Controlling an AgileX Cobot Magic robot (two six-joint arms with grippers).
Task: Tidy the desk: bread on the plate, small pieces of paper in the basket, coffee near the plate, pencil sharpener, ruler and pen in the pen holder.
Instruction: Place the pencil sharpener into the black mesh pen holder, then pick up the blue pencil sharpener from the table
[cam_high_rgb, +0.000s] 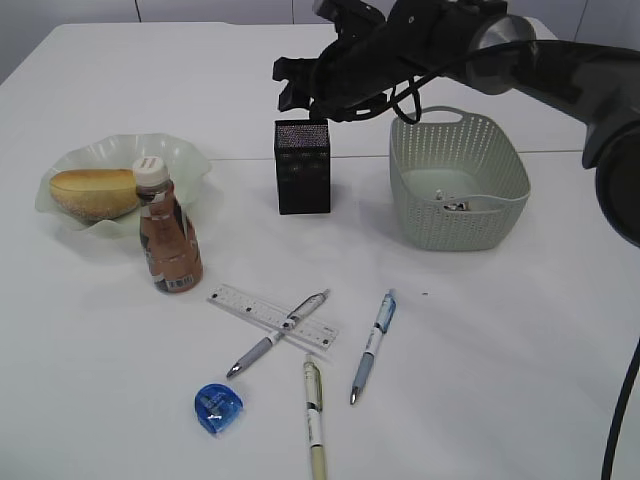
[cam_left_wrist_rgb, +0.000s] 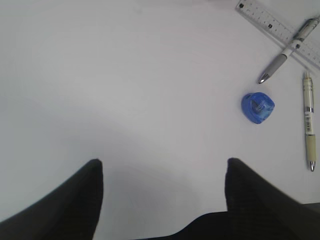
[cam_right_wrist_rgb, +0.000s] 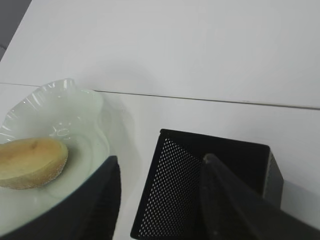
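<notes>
Right hand (cam_high_rgb: 300, 100) hung open, empty, over pen holder (cam_high_rgb: 302, 166); left hand (cam_left_wrist_rgb: 162, 175) open, empty. Next: grasp a pen (cam_high_rgb: 373, 345).

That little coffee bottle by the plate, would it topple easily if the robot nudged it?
Probably, if pushed high: the coffee bottle stands upright, tall and narrow on a small base, so a nudge near its white cap may tip it. It looks nearly full, so likely fairly heavy for its size and steadier when pushed low. Its smooth sides may be slippery.
</notes>
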